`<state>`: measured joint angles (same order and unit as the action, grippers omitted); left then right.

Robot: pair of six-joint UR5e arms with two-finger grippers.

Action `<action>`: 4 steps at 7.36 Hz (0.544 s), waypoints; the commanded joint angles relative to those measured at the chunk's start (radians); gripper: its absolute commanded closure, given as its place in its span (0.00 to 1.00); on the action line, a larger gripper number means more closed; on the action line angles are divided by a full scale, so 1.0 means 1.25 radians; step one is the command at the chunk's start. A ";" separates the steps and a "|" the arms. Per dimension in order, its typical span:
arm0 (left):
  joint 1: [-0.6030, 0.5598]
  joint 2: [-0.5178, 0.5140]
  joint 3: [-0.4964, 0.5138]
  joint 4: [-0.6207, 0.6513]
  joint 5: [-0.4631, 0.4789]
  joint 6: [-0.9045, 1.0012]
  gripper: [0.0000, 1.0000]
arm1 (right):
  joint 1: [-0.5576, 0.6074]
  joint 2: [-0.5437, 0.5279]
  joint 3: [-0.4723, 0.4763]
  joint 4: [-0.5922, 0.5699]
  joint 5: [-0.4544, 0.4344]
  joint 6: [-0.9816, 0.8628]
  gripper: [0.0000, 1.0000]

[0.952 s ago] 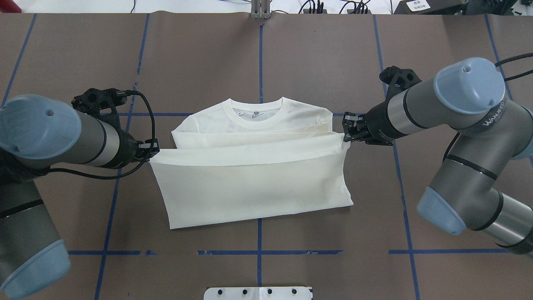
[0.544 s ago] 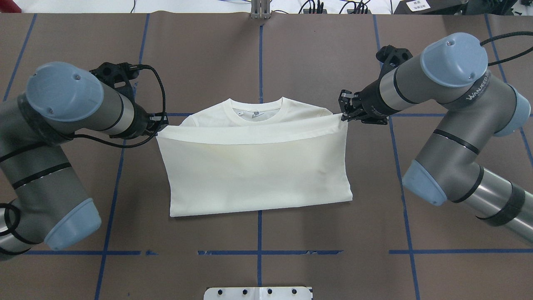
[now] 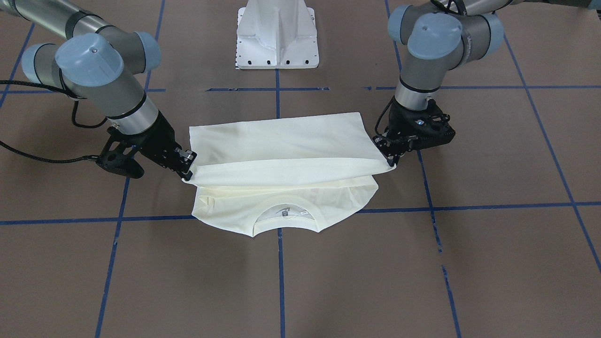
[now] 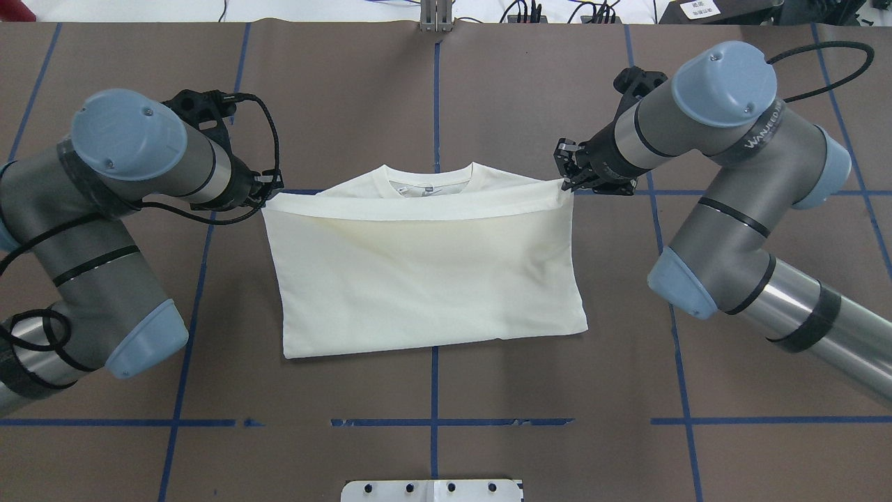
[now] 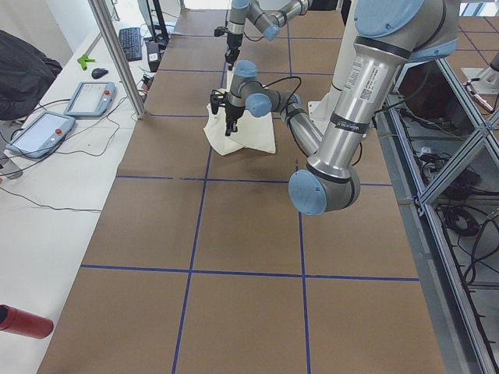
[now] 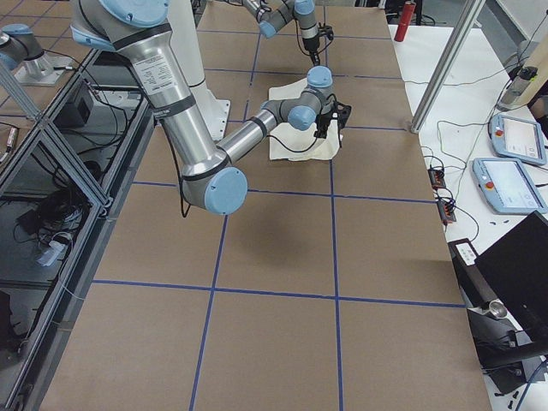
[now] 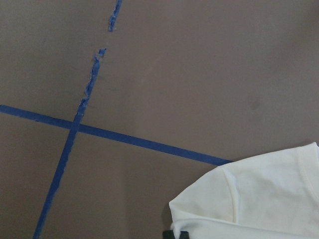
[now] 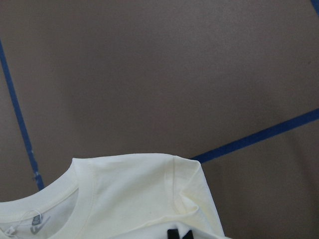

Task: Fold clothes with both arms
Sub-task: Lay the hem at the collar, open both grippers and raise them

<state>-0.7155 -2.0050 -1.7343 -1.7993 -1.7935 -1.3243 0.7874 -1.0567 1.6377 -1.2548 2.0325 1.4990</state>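
The cream-white shirt [image 4: 425,279] lies plain side up in the middle of the brown table, its lower half doubled over towards the ribbed collar [image 4: 428,180]. My left gripper [image 4: 268,193] is shut on the left corner of the lifted edge. My right gripper [image 4: 568,183] is shut on the right corner. The held edge hangs taut between them, just above the shoulders. In the front-facing view the edge [image 3: 286,171] floats over the collar [image 3: 284,220], with the left gripper [image 3: 389,157] and right gripper [image 3: 188,170] at its ends. The print is hidden.
Blue tape lines [image 4: 434,97] cross the brown table. The white pedestal base [image 3: 277,33] stands at the robot's side. Tablets [image 5: 86,97] and cables lie on a side bench; a red cylinder [image 5: 23,322] lies near the table's end.
Both grippers have carried the held edge away from the robot towards the collar. The folded layer does not yet cover the sleeves and the shoulders.
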 commanded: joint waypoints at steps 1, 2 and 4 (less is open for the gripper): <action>0.001 -0.022 0.053 -0.044 0.000 -0.006 1.00 | 0.003 0.010 -0.037 0.032 0.000 0.001 1.00; 0.002 -0.034 0.060 -0.043 0.000 -0.011 1.00 | 0.002 0.012 -0.066 0.066 0.000 0.001 1.00; 0.002 -0.050 0.078 -0.043 0.000 -0.011 1.00 | 0.005 0.044 -0.118 0.081 0.000 0.002 1.00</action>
<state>-0.7137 -2.0580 -1.6483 -1.8518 -1.7932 -1.3367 0.7921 -1.0199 1.5257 -1.1667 2.0325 1.5012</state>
